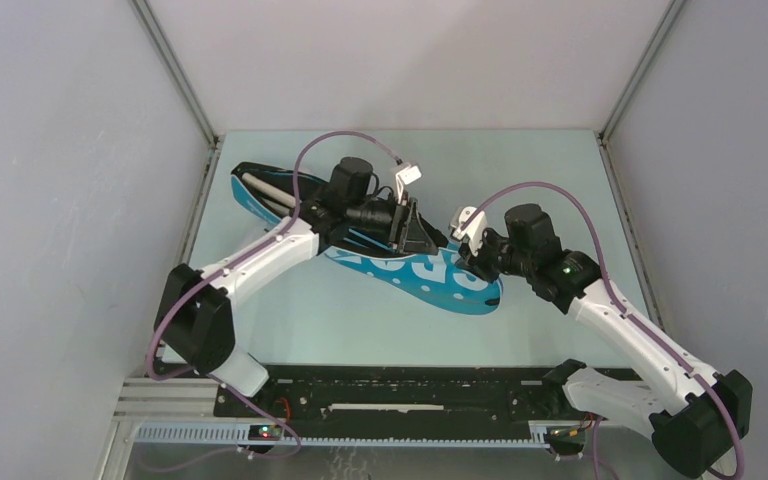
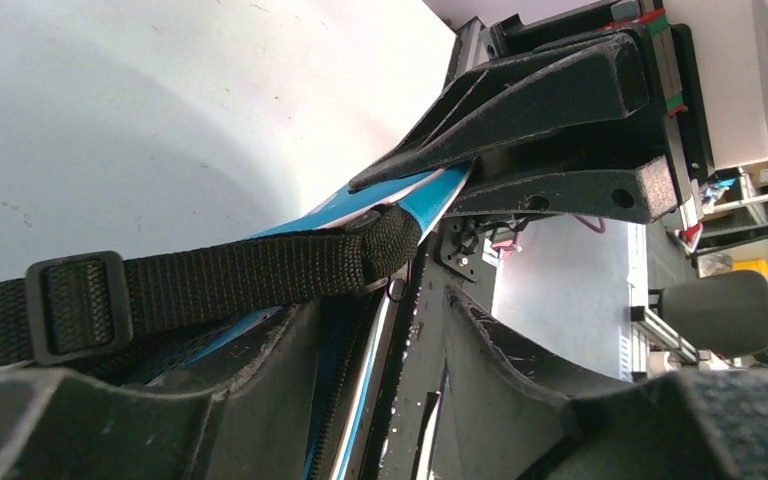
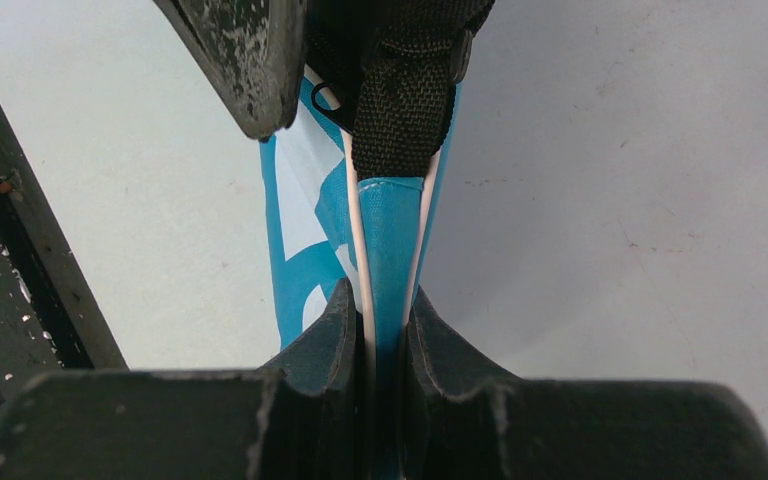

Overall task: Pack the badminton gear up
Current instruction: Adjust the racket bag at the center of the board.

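Plain white walls on three sides, pale green matte table, lightly scuffed. The bag lay on a diagonal, open end at 10 o'clock and lettered end held up just past centre toward 4 o'clock. My left arm came in from 8 o'clock and my right from 4, so both tools met over the bag's middle. The right gripper was clamped narrow on the bag's edge, the blue panel and its white piping squeezed between the pads. I read that as an anchor, so the soft shell wouldn't slide or bunch while the other side worked. The left gripper stood partly spread around the strap anchor. One finger lay against the blue edge, but I couldn't tell whether it bore on anything. A small metal ring sat right beside the anchor, so my guess was a try for the zip pull. The bag was smooth, slightly glossy blue sheet with white print and a black lining. The strap was coarse black webbing with a flat plastic slider buckle, limp and likely to snag a finger. The finger pads were rough, pitted black plastic. Something long and white showed in the open mouth at 10 o'clock, handle or tube, I couldn't say. No rackets or shuttlecocks lay loose on the table, so I judged packing nearly done, with closing left.
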